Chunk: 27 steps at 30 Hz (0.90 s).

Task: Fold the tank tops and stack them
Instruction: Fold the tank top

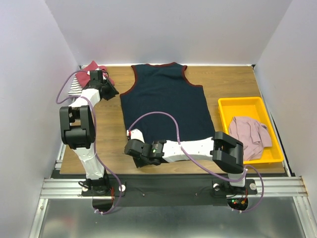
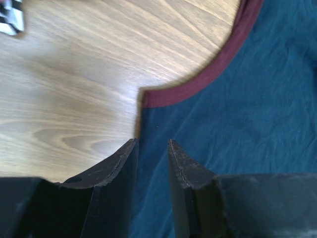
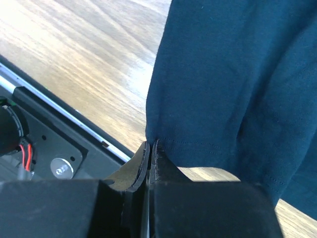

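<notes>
Fold being started: navy tank top (image 1: 163, 99) hem is clamped by right gripper (image 3: 150, 146); left gripper (image 2: 151, 144), jaws apart at the armhole, likely must be closed next.

— What kind of place is this?
— A robotics lab cell. Plain white panels (image 1: 173, 29) box in a wooden table (image 1: 233, 82), and the left arm (image 1: 81, 126) and right arm (image 1: 193, 148) are bolted to aluminium rails (image 1: 64, 187).
— Anything else?
— A loose purple cable (image 1: 158, 113) and bare sheet metal (image 1: 173, 220) below.

Left arm (image 1: 79, 126) stretched toward the far left; left gripper (image 2: 151, 148) angled down, jaws partly spread. Right arm (image 1: 190, 148) folded low along the near edge. Right gripper (image 3: 150, 148) clamped tight on the hem corner of the navy tank top (image 3: 223, 74).
</notes>
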### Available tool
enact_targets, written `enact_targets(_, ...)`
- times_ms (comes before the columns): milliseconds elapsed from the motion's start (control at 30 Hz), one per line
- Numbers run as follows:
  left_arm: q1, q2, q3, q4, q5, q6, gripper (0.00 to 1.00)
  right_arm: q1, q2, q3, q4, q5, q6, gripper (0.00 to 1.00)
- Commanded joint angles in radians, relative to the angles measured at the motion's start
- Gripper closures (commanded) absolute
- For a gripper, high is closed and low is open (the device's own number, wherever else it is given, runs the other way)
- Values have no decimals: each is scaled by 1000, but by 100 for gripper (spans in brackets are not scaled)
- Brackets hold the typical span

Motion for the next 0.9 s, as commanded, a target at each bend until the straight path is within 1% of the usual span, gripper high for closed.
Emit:
enact_targets(0, -8, 6, 7, 31, 8, 6, 59, 7, -26, 11, 57, -41, 14, 100)
enact_targets(133, -19, 45, 33, 31, 8, 25, 59, 8, -23, 26, 59, -44, 17, 100)
enact_targets(333, -42, 150, 102, -7, -18, 72, 58, 7, -23, 40, 57, -69, 19, 100)
enact_targets(500, -42, 173, 105, 11, -35, 81, 58, 5, -27, 55, 57, -73, 16, 100)
enact_targets(633, -42, 196, 138, -8, -73, 91, 58, 5, -33, 61, 57, -83, 16, 100)
enact_targets(733, -42, 204, 145, -16, -86, 97, 60, 5, -38, 69, 57, -87, 16, 100)
enact_targets(767, -42, 210, 147, -18, -86, 98, 64, 5, -41, 71, 57, -86, 16, 100)
enact_targets(800, -73, 213, 148, -18, -84, 100, 66, 5, -41, 78, 57, -87, 14, 100)
enact_targets(867, -77, 218, 151, -18, -90, 103, 70, 4, -39, 84, 57, -90, 14, 100)
